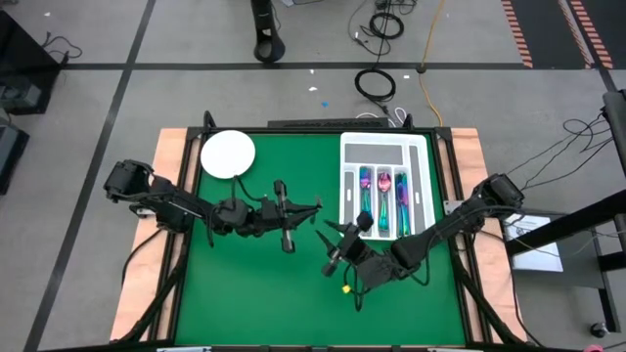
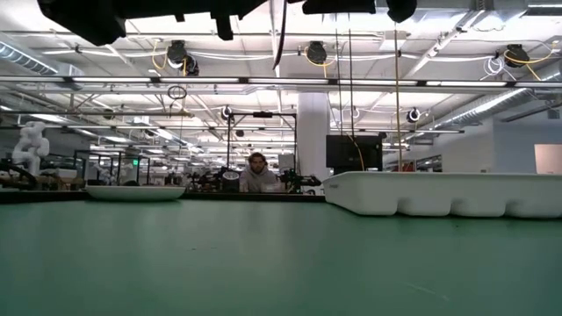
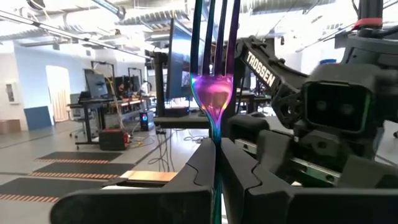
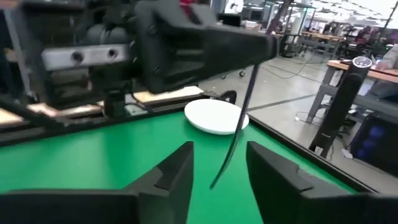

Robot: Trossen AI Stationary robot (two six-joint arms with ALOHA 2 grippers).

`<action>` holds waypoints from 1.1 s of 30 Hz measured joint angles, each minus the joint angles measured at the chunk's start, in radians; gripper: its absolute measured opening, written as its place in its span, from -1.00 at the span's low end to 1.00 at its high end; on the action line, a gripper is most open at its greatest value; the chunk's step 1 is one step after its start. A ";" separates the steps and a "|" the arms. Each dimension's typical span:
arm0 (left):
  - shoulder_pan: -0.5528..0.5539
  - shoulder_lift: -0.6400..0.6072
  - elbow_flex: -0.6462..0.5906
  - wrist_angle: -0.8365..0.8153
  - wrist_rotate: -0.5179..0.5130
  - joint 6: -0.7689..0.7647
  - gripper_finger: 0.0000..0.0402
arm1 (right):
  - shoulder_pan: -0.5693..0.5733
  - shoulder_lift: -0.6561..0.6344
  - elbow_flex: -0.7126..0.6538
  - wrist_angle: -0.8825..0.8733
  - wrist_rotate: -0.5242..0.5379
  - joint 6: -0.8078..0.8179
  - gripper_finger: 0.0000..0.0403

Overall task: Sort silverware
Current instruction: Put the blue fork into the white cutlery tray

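- The left gripper (image 3: 216, 163) is clenched on a fork (image 3: 214, 81), pinched at the handle with the tines pointing away past the jaws, held well above the green tabletop (image 1: 254, 284).
- Just beyond it hangs the right gripper (image 4: 219, 163), jaws parted with nothing gripped; the fork's slim handle (image 4: 235, 134) dangles between and slightly ahead of its fingers.
- This reads as a hand-over step: the right jaws must close on the handle before the left lets go.
- Farther off, beyond the left jaws, the white tray (image 1: 424, 191) already holds several sorted pieces (image 1: 382, 198).
- The white plate (image 1: 228, 154) lies beyond the right jaws.
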 joint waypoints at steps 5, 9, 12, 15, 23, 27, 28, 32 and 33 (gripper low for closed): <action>-0.013 0.000 0.000 0.019 0.003 0.001 -0.97 | -0.036 0.000 0.000 0.040 -0.033 -0.015 -0.13; -0.015 0.000 0.000 0.019 0.006 0.001 -0.97 | -0.060 0.000 0.000 0.085 -0.062 -0.059 -0.04; -0.015 0.000 0.000 0.019 0.006 0.001 -0.97 | -0.074 0.000 0.000 0.114 -0.063 -0.093 -0.03; -0.015 0.000 0.000 0.019 0.006 0.002 -0.97 | -0.087 -0.001 0.000 0.148 -0.064 -0.122 -0.03; -0.014 0.000 0.000 0.019 0.005 0.003 -0.97 | -0.108 -0.001 0.000 0.156 -0.067 -0.123 -0.27; -0.013 0.000 0.000 0.019 0.001 0.003 -0.96 | -0.107 -0.001 0.000 0.156 -0.059 -0.111 -0.61; -0.012 0.000 0.000 0.018 -0.001 0.003 -0.94 | -0.107 -0.001 0.000 0.156 -0.060 -0.108 -0.72; 0.001 0.000 0.000 0.006 -0.003 0.003 -0.82 | -0.106 -0.001 0.000 0.154 -0.059 -0.094 -0.95; 0.006 0.000 0.000 -0.008 -0.003 0.006 -0.78 | -0.106 -0.001 0.000 0.155 -0.058 -0.080 -0.96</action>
